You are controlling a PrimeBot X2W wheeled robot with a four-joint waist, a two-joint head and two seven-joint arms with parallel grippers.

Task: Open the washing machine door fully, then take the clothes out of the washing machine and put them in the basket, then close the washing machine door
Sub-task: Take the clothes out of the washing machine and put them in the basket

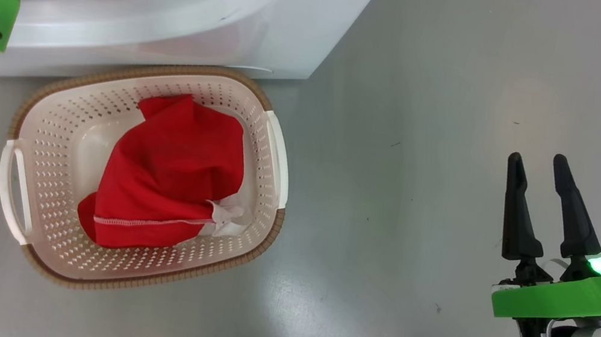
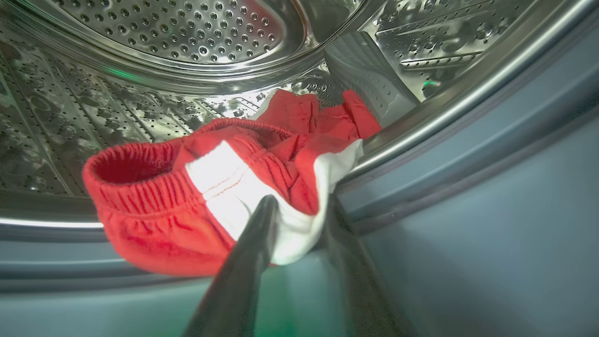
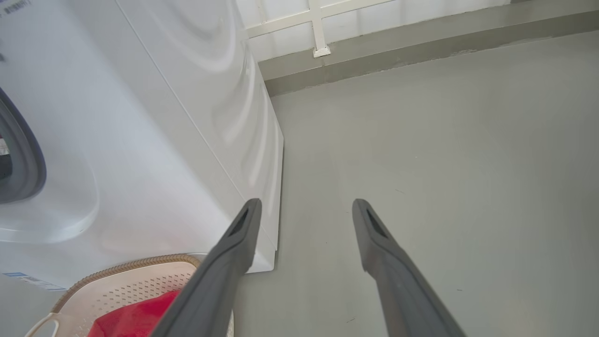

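A red garment with a white panel [image 2: 154, 206] lies at the lip of the washing machine's steel drum [image 2: 187, 28], against the grey-blue rubber ring [image 2: 468, 164]. My left gripper [image 2: 299, 206] reaches into the mouth, its fingers closing on the white fold of the clothes. Another red garment [image 1: 172, 171] lies in the cream basket [image 1: 53, 151] on the floor in front of the washing machine [image 1: 211, 7]. My right gripper [image 1: 537, 159] hangs open over bare floor to the basket's right, holding nothing. The washing machine door is out of view.
The grey floor [image 1: 416, 243] stretches to the right of the basket and the machine. In the right wrist view, the machine's white side [image 3: 164, 117] runs back to a low grey kerb and a white railing [image 3: 323, 47]. The basket [image 3: 140, 281] touches the machine's front.
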